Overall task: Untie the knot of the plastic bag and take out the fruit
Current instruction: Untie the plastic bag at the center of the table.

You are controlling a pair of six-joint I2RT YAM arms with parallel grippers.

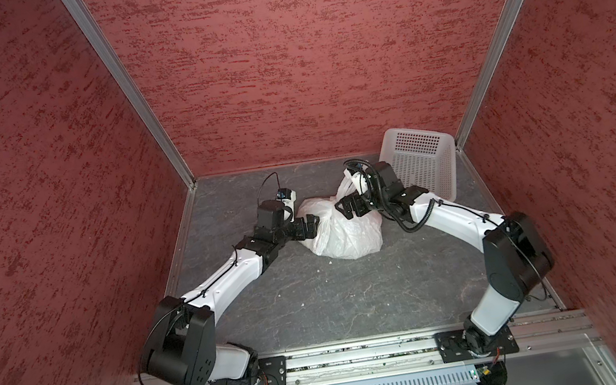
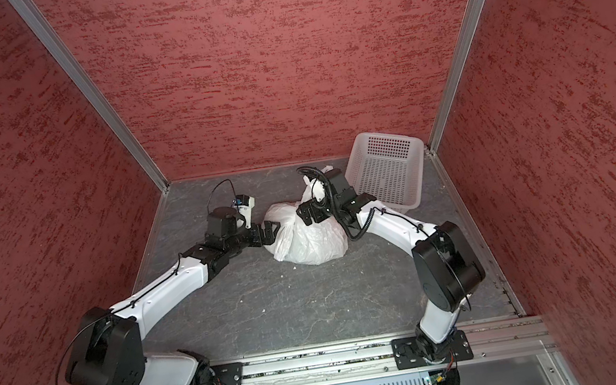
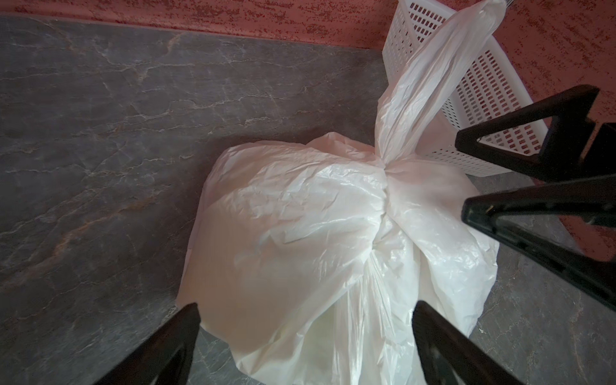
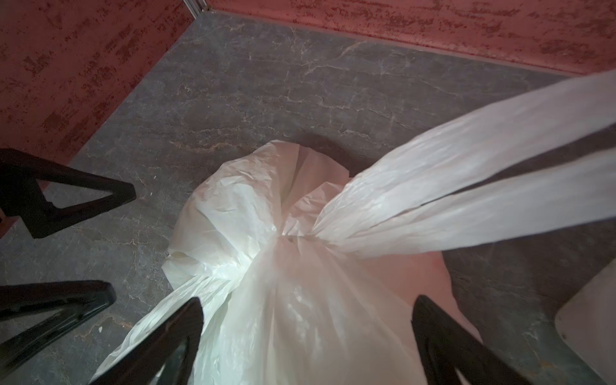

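One plastic bag [image 1: 345,233] sits toward the back of the table [image 1: 335,301], closed by one knot [image 3: 385,166] with two handle loops sticking out opposite ways. Its contents cannot be made out through the plastic. Two grippers flank it: the left gripper [image 1: 311,228] at its side and the right gripper [image 1: 345,206] over its top, both spread wide and clamped on nothing. Grey stone-look tabletop, three mottled red walls. One white perforated basket [image 1: 423,159] leans tilted in the far right corner.
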